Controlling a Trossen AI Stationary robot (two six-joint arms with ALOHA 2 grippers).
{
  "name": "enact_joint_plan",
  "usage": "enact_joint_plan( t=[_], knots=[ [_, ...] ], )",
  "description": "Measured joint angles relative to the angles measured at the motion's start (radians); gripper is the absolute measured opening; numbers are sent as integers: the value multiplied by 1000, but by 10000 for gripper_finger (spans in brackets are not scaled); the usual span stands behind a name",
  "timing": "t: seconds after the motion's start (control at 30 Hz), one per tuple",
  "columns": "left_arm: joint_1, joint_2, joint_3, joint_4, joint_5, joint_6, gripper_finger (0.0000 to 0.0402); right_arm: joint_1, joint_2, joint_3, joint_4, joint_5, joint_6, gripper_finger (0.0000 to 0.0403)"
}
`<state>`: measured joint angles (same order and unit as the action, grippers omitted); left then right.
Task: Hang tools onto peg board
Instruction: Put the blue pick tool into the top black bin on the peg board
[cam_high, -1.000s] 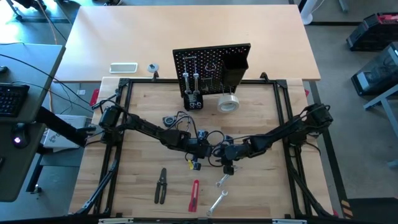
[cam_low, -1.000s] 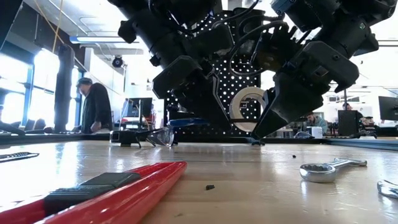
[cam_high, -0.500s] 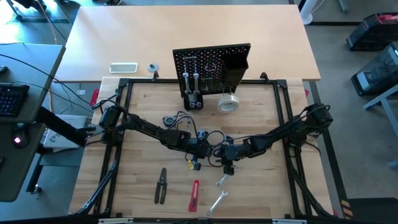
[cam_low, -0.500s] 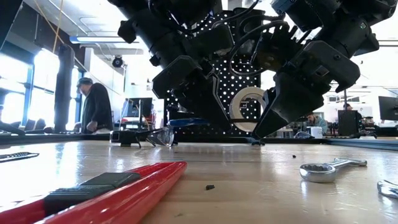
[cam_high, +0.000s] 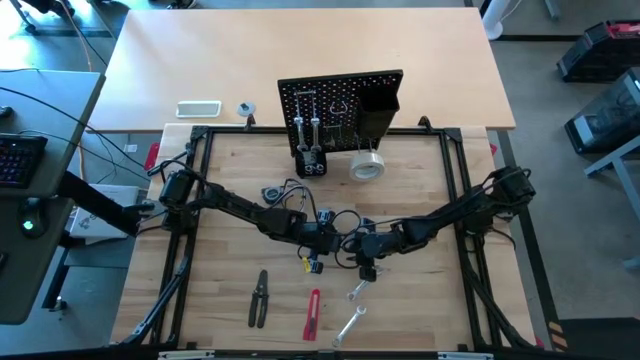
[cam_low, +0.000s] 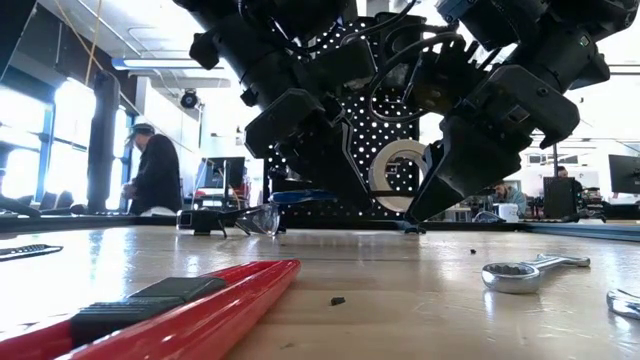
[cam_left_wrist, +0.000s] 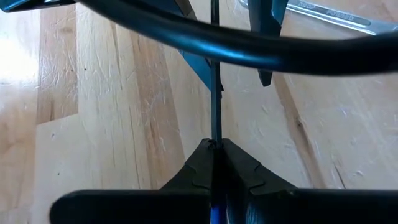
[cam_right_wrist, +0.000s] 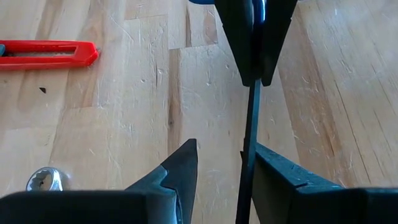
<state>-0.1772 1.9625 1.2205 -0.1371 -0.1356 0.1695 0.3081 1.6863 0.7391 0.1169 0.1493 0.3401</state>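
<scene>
Above the wooden table (cam_high: 420, 200), a thin dark rod (cam_right_wrist: 250, 124), clamped by the left gripper (cam_left_wrist: 212, 152), is threaded lengthwise between the part-open, empty fingers of the right gripper (cam_right_wrist: 219, 163).

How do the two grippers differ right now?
The left gripper is shut on the blue-handled tool's thin shaft; the right gripper stands open, with that shaft running between its fingers. In the high view the left reaches in from the left, the right from the right. Both meet mid-table.
</scene>
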Motion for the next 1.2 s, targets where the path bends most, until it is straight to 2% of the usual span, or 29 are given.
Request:
enact_joint_plan(
  t=[0.47, 0.77, 1.2],
  knots=[
    [-1, 0, 1, 8, 14, -8, 3, -1, 0, 0, 90, 17, 6, 122],
    [0, 0, 1, 8, 21, -10, 4, -1, 0, 0, 98, 17, 203, 122],
    [1, 0, 6, 1, 34, -9, 5, -7, 1, 0, 18, -45, 182, 122]
  ],
)
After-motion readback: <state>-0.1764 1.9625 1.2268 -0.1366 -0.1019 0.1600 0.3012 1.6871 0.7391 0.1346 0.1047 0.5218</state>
